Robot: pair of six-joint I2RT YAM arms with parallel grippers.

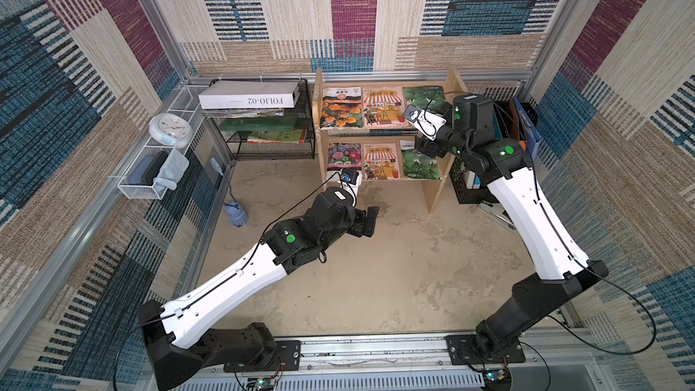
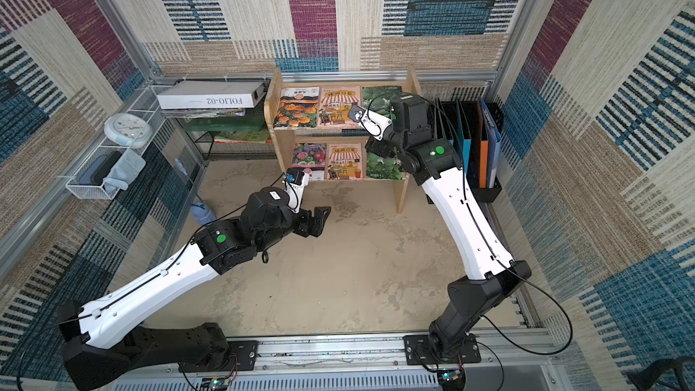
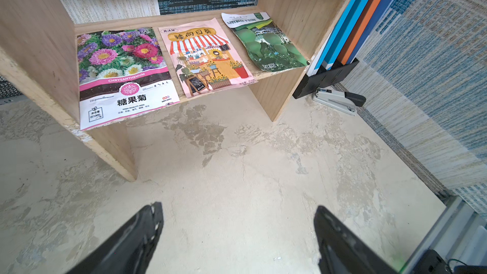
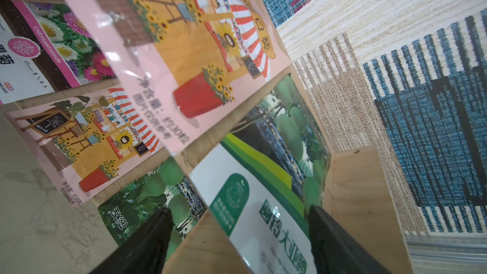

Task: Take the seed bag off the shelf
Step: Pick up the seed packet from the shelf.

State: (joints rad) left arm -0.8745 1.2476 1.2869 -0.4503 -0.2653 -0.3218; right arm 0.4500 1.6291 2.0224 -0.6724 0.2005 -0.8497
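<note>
The light wooden shelf [image 1: 437, 189] holds three seed bags on each tier. On the upper tier lie an orange-flower bag [image 1: 341, 107], a pink shop bag [image 1: 381, 107] and a green gourd bag [image 1: 420, 97]. My right gripper [image 4: 238, 209] is open at the upper board's front edge, one finger on either side of the gourd bag's [image 4: 274, 170] white end. In both top views its fingers are hidden under the wrist. My left gripper [image 3: 237, 206] is open and empty, high over the table in front of the lower tier's chrysanthemum bag [image 3: 123, 75].
A black wire-mesh rack [image 1: 270, 144] with a white box [image 1: 250, 98] on top stands left of the shelf. A black file holder [image 2: 485, 189] with folders and a stapler [image 3: 340, 100] are on its right. A clock [image 1: 169, 129] and a white wire basket [image 1: 146, 182] are on the left wall.
</note>
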